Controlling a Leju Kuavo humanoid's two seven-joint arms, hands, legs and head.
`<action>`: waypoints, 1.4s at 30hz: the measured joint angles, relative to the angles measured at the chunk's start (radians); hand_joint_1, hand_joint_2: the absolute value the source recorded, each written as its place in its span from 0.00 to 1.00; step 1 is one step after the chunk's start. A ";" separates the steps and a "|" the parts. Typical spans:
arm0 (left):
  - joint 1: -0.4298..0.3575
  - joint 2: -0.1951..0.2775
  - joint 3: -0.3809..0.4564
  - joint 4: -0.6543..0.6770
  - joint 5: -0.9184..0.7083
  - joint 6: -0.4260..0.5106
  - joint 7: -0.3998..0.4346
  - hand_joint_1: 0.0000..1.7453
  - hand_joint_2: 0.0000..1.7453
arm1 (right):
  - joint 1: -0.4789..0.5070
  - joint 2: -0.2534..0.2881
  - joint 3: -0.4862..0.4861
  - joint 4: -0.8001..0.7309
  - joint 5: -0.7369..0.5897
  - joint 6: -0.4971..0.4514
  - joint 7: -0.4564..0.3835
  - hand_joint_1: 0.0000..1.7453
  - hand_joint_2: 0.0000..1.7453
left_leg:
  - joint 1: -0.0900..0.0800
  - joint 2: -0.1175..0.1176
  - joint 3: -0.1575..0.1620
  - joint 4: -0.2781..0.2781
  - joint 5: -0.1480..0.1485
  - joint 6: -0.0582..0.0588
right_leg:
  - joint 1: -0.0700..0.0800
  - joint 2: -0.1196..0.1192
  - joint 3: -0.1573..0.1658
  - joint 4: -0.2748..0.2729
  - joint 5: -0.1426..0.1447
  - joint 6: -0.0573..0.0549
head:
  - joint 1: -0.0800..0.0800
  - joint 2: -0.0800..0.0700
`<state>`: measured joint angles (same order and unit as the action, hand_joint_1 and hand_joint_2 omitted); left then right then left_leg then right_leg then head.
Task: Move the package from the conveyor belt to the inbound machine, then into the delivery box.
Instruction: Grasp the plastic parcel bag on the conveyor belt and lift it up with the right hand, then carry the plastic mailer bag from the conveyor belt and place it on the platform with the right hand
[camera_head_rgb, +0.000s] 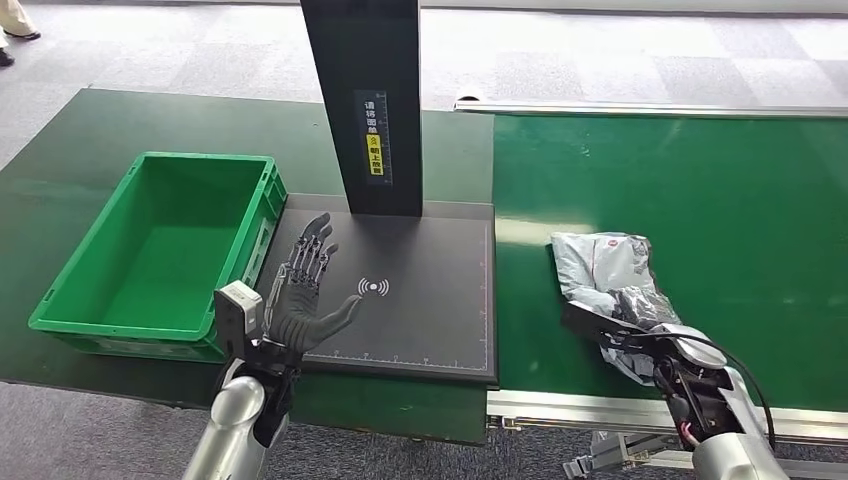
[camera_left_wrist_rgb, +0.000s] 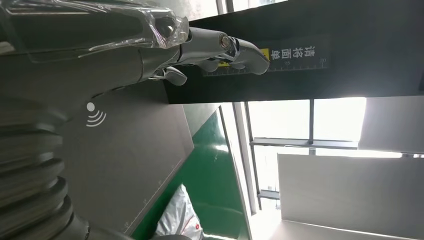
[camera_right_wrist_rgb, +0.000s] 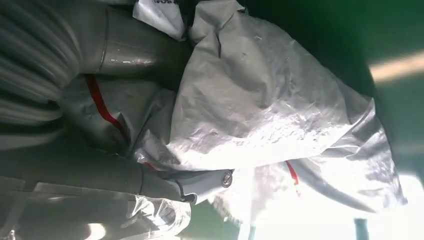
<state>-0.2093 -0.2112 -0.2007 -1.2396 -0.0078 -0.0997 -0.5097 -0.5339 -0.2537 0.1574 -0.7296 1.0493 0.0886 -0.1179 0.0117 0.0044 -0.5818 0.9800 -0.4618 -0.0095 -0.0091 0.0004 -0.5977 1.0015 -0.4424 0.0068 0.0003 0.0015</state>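
Observation:
The package (camera_head_rgb: 603, 265) is a crumpled silver-grey plastic bag with red marks, lying on the green conveyor belt (camera_head_rgb: 700, 200) near its front left corner. My right hand (camera_head_rgb: 640, 332) grips the package's near end. In the right wrist view the bag (camera_right_wrist_rgb: 260, 110) bunches between the thumb and the fingers (camera_right_wrist_rgb: 200, 179). My left hand (camera_head_rgb: 305, 288) hovers open, fingers spread, over the left part of the black inbound machine's plate (camera_head_rgb: 420, 300). The left wrist view shows its straight fingers (camera_left_wrist_rgb: 220, 47) above the plate (camera_left_wrist_rgb: 125, 145). The green delivery box (camera_head_rgb: 160, 250) stands empty to the left of the plate.
The machine's black upright post (camera_head_rgb: 365, 100) rises at the plate's far edge. A metal rail (camera_head_rgb: 560, 405) runs along the belt's front. Grey carpet floor lies beyond, with a person's feet (camera_head_rgb: 15, 30) at the far left corner.

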 joint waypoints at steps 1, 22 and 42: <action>0.003 0.000 0.000 -0.007 0.000 0.000 0.000 0.00 1.00 | 0.004 0.009 0.001 -0.019 -0.018 -0.027 -0.008 1.00 1.00 | 0.000 0.000 0.000 0.000 0.000 0.000 | 0.000 0.000 0.000 0.000 0.000 0.000 | 0.000 0.000; -0.024 -0.007 0.022 -0.027 0.087 0.064 -0.072 0.00 1.00 | 0.095 0.219 0.015 -0.599 -0.145 -0.469 -0.318 1.00 1.00 | 0.000 0.000 0.000 0.000 0.000 0.000 | 0.000 0.000 -0.001 0.000 0.000 0.000 | 0.000 0.000; -0.049 -0.005 0.025 0.008 0.131 0.055 -0.069 0.00 1.00 | -0.023 0.200 0.420 -0.256 -0.173 -0.033 -0.329 1.00 1.00 | 0.000 -0.001 -0.001 0.000 0.000 0.000 | 0.000 0.000 -0.001 0.000 0.000 0.000 | 0.000 0.000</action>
<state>-0.2585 -0.2167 -0.1752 -1.2319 0.1227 -0.0445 -0.5787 -0.5565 -0.0539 0.5776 -0.9852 0.8758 0.0552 -0.4473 0.0117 0.0033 -0.5829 0.9800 -0.4615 -0.0097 -0.0090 0.0003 -0.5992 1.0016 -0.4428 0.0070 0.0003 0.0015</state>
